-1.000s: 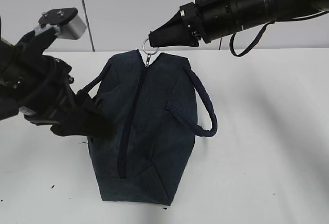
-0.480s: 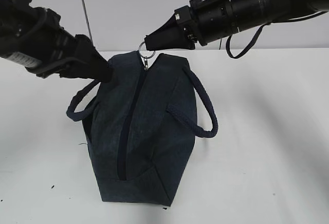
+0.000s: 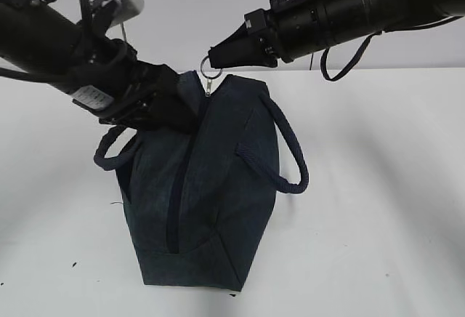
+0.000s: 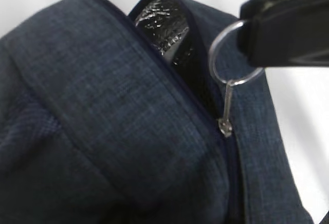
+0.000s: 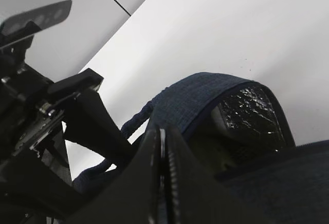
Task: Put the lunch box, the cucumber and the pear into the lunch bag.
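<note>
The lunch bag [image 3: 207,186] stands on the white table [image 3: 378,186], right in the middle. It is dark blue with two rope handles, one sticking out toward 9 o'clock and one toward 3 o'clock.

The right gripper [image 3: 213,59] has its tips pinched tight on the metal ring pull [image 3: 210,68] at the 12 o'clock end of the bag. You can see that best in the left wrist view, where the ring [image 4: 234,54] goes into the black tips and the little tab hangs down from it.

The left gripper [image 3: 178,113] is pressed on the cloth beside the zipper [image 3: 182,179], near the top. I cannot tell if its tips are gripping the cloth or just pushing on it.

I think the step now is closing the bag. To do it well, the right arm should pull the ring straight along the zipper line toward 12 o'clock, slowly, while the left arm keeps the cloth from sliding or bunching up.

Only a small gap is open at the top. Shiny silver lining [image 4: 164,21] shows inside it. I cannot see anything in the bag.

The lunch box, the cucumber and the pear are not in view anywhere.
</note>
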